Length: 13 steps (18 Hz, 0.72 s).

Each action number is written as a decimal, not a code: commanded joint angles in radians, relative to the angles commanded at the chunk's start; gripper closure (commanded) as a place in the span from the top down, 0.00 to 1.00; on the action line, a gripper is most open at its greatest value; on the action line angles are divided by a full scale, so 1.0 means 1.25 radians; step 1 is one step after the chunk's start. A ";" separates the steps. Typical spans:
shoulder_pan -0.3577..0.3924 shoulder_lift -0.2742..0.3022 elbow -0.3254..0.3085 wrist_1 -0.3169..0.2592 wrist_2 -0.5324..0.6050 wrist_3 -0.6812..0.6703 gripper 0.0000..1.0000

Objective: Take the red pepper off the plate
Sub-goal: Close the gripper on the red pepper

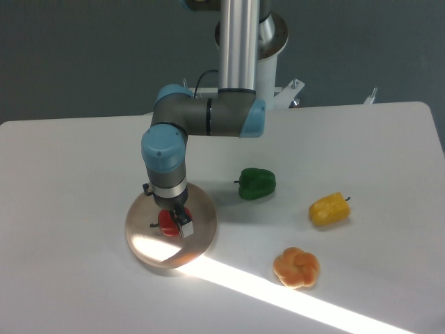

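Note:
The red pepper (167, 223) lies on the beige-pink plate (201, 236) at the left of the table, its dark stem pointing left. My gripper (176, 224) reaches straight down onto it from above. One finger (185, 228) stands against the pepper's right side and the other is hidden behind the pepper. The jaws straddle the pepper and look open, with the pepper resting on the plate. The wrist covers the top of the pepper and the far part of the plate.
A green pepper (257, 183) lies right of the plate. A yellow pepper (329, 209) sits further right. An orange lobed bread roll is at the front right. A bright strip of sunlight crosses the table front.

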 joint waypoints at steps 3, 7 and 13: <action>0.000 0.001 0.001 0.000 0.000 0.002 0.75; 0.001 0.002 0.001 0.000 0.000 0.007 0.63; 0.010 0.015 0.015 -0.002 -0.001 0.011 0.55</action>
